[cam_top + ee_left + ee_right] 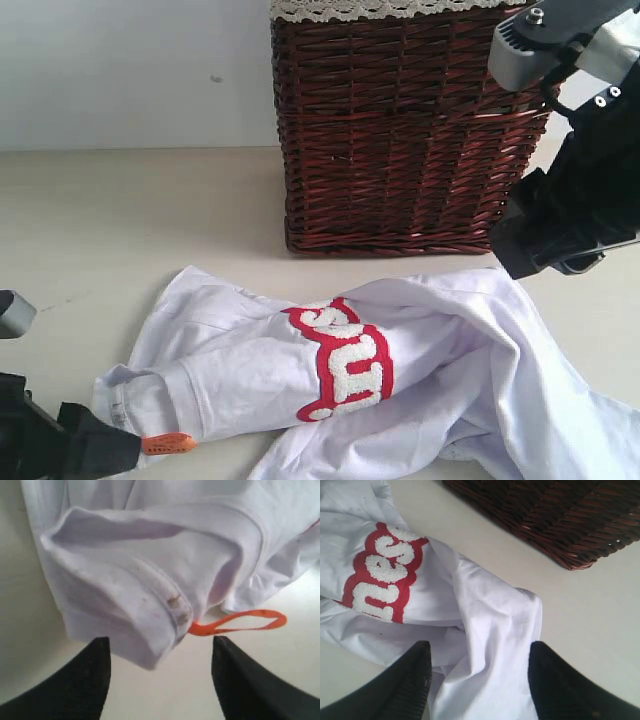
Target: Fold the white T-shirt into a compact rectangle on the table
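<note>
**Status.** Folding has not visibly begun. The white T-shirt [420, 330] lies crumpled on the counter [120, 210] with no straight edges and no rectangle formed. By this view, spreading the shirt flat and every fold are yet to be done.

**Left side.** The left fingers [85, 685] stand wide apart, low over the counter at the shirt's left end. They hold nothing. A sleeve [150, 595] lies just ahead of the gap between them, its hem rolled over, double-stitched and marked with small brownish spots. An orange loop [240, 621] lies on the counter, emerging from under that hem.

**Centre.** The shirt body is bunched and twisted in front of the wicker basket [400, 130], near it but not touching. The fuzzy white lettering [345, 365], outlined in red, is skewed and partly wrapped under a fold, so it cannot be read in full. Soft ridges run across the cloth.

**Right side.** The cloth spreads toward the lower right and leaves the exterior view. The right fingers [405, 685] are also wide apart and hold nothing. They are positioned above a raised fold of the shirt, which shows between them in the right wrist view. They do not touch the fabric.
</note>
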Tool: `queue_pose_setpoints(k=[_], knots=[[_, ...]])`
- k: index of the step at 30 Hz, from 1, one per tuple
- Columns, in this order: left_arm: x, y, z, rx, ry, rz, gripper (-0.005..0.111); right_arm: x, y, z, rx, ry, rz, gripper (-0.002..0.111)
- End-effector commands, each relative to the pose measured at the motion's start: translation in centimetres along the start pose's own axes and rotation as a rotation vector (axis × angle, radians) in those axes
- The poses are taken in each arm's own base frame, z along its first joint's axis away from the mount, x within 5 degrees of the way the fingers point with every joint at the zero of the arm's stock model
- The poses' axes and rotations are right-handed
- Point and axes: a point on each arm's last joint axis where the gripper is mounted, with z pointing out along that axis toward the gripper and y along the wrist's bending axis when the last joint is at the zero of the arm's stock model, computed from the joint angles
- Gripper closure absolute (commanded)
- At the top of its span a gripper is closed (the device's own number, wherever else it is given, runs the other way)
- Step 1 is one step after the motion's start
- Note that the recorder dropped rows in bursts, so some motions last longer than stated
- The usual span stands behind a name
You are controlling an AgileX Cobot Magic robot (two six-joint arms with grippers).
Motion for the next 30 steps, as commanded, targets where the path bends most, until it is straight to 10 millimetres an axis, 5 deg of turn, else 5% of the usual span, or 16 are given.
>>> queue_pose_setpoints(k=[1,17,23,30], knots=[[-0.8,-0.5,0.9,0.094,-0.074,0.023,0.049,0.1,-0.1,0.0,-0.001,-0.004,-0.001,0.053],[-0.9,-0.4,3.4,0.194,-0.040,0.207,0.049,0.1,0.0,0.0,-0.003,-0.004,0.001,0.053],[-2.9,-1.1,4.1,0.253,-0.059,0.221,0.050,0.1,0.0,0.0,-0.003,-0.004,0.001,0.053],[-3.2,-0.1,6.1,0.217,0.008,0.183,0.088,0.0,0.0,0.0,-0.004,-0.011,0.001,0.053]])
